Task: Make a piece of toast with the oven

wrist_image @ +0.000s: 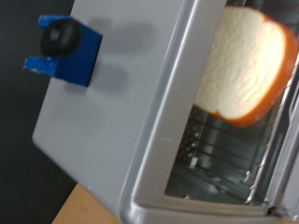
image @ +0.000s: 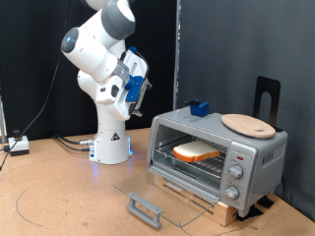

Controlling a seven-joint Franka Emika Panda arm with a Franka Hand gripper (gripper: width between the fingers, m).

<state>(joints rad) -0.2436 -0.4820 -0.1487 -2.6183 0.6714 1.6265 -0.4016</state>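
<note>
The piece of toast point(image: 197, 151) lies on the wire rack inside the oven point(image: 258, 157), whose glass door point(image: 157, 192) hangs open and flat in front. In the wrist view the toast point(wrist_image: 248, 65) shows through the oven opening, pale face with orange-brown crust, above the rack point(wrist_image: 220, 154). My gripper point(image: 146, 93) hangs in the air to the exterior view's left of the oven, above its top, apart from it and holding nothing that I can see. Its fingers do not show in the wrist view.
A round light wooden board point(image: 248, 124) and a small blue block point(image: 200, 106) with a black knob point(wrist_image: 64, 35) sit on the oven top. Two knobs point(image: 234, 172) are on its right panel. The oven stands on a wooden base. Cables lie at the exterior view's left.
</note>
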